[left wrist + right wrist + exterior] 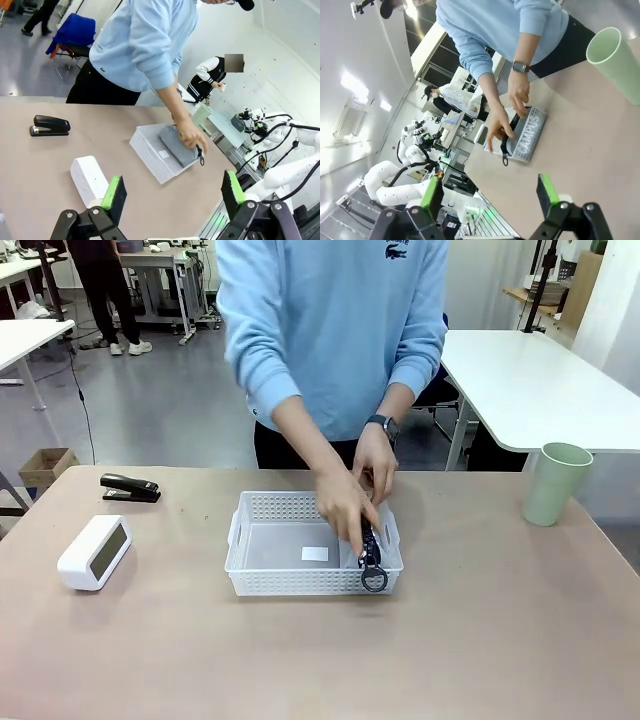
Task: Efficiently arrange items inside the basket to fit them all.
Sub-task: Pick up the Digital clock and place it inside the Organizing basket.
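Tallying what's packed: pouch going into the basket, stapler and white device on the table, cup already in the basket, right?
Not the cup: the front view shows it standing on the table, outside the basket, toward the robot's right. The rest holds.

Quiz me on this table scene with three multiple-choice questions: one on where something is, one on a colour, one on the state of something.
1. Where is the grey pouch?
A) in the basket
B) on the floor
C) on a chair

2. What colour is the cup?
A) red
B) pale green
C) black

3. How does the left gripper stand?
A) shut on the pouch
B) shut, empty
C) open, empty

Answers:
1 A: the pouch lies inside the basket's walls, under the person's hands.
2 B: the cup at the table's right side is pale green.
3 C: in the left wrist view its green-padded fingers stand wide apart with nothing between them.
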You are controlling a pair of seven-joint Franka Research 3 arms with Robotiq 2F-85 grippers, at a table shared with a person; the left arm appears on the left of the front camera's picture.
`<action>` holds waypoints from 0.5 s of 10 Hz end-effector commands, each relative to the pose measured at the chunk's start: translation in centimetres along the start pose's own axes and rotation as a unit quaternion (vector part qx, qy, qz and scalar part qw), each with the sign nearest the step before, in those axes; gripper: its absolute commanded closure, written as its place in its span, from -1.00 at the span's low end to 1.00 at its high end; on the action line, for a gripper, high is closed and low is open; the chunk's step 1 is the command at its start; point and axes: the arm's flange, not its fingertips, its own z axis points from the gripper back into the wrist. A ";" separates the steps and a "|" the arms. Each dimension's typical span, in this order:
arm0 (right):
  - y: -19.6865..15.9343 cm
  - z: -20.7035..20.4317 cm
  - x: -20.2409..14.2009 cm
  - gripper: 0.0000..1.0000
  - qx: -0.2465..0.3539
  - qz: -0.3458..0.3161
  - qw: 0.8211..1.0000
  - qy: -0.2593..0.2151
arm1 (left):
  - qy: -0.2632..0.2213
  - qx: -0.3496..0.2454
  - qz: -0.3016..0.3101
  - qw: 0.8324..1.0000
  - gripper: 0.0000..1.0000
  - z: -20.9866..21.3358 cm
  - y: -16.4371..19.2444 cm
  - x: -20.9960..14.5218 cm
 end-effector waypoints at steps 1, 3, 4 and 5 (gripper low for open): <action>-0.1 0.0 0.2 -1.00 0.008 0.015 1.000 -0.009 | -0.009 -0.006 -0.012 1.000 -1.00 0.1 0.0 0.3; -0.1 0.0 0.2 -1.00 0.008 0.015 1.000 -0.009 | -0.009 -0.006 -0.012 1.000 -1.00 0.1 0.0 0.3; -0.1 0.0 0.2 -1.00 0.008 0.015 1.000 -0.009 | -0.009 -0.006 -0.012 1.000 -1.00 0.1 0.0 0.3; -0.1 0.0 0.2 -1.00 0.008 0.015 1.000 -0.009 | 0.001 0.000 0.000 1.000 -1.00 0.0 0.0 0.0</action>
